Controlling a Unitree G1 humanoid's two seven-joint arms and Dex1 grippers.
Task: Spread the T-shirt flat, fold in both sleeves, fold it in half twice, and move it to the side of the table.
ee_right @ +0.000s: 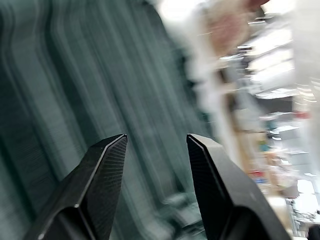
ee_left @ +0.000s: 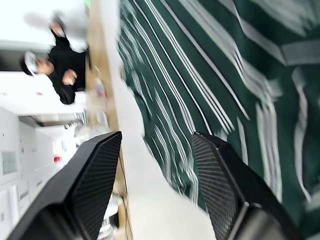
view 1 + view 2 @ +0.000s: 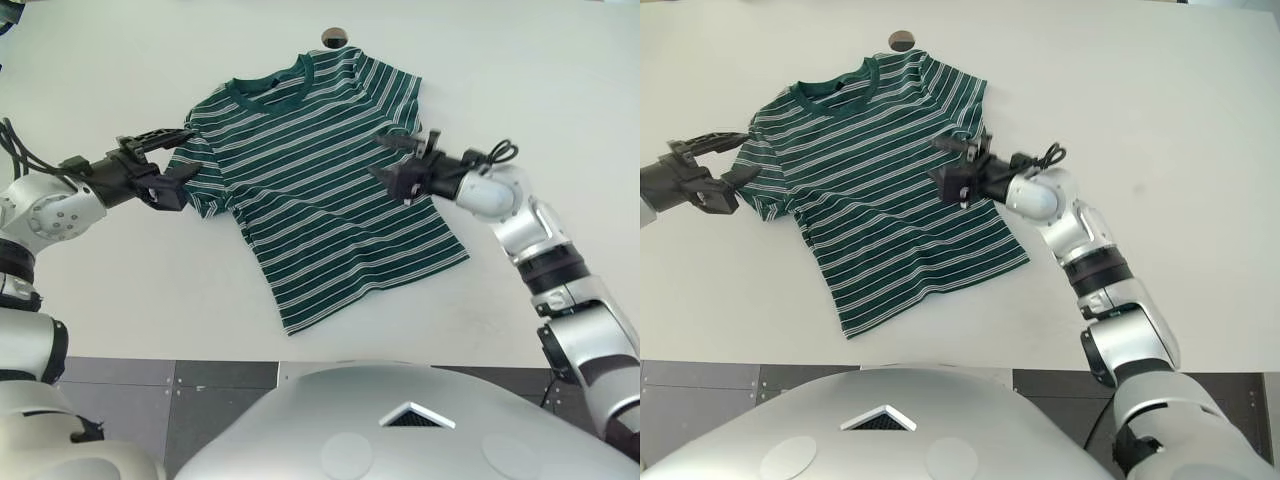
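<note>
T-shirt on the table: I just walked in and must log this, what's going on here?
A striped T-shirt lies spread on the white table. The left gripper is at one sleeve, the right gripper over the opposite side, both with jaws open and holding nothing. It has not been folded in half yet.

The right claw (image 3: 378, 157) hides part of the right side of the T-shirt (image 3: 320, 200). A small dark round thing (image 3: 334, 37) near the far edge of the table (image 3: 530, 80) is a hole in the tabletop. The right wrist view blurs the stripes.
</note>
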